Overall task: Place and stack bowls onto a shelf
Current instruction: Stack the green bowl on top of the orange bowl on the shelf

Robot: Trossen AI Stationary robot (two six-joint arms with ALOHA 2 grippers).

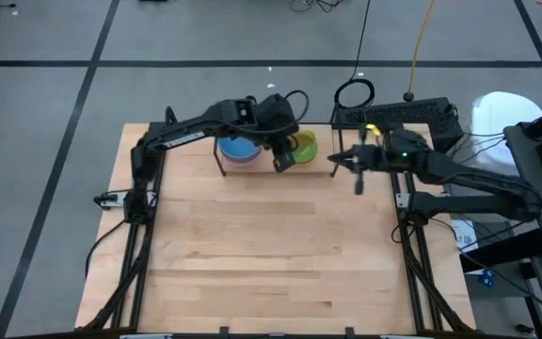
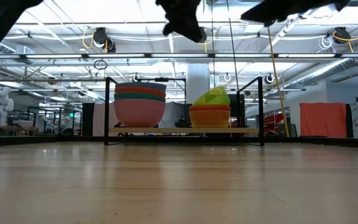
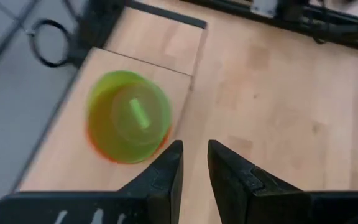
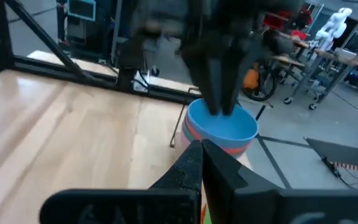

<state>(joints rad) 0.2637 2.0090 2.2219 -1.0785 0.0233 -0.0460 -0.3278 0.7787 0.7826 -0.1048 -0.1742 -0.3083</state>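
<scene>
Table (image 1: 252,264): large pale wood top, bare in front of the shelf. Shelf (image 2: 185,130): low black rod frame with a light plank, at the table's far edge. Stack of bowls (image 2: 140,102) on the shelf's left half in the low view: pink at the bottom, orange-red and teal bands above, blue bowl (image 4: 221,121) on top. Second stack (image 2: 209,114) on the shelf's right half: orange shades below, green bowl (image 3: 129,115) on top, sitting tilted. Bowls judged light, stiff, smooth plastic, likely slippery; best pinched at the rim, one finger inside, one outside. Left gripper (image 3: 193,163): above the shelf beside the green bowl, fingers slightly apart, holding nothing. Right gripper (image 1: 358,169): just right of the shelf, fingers closed together, empty.
</scene>
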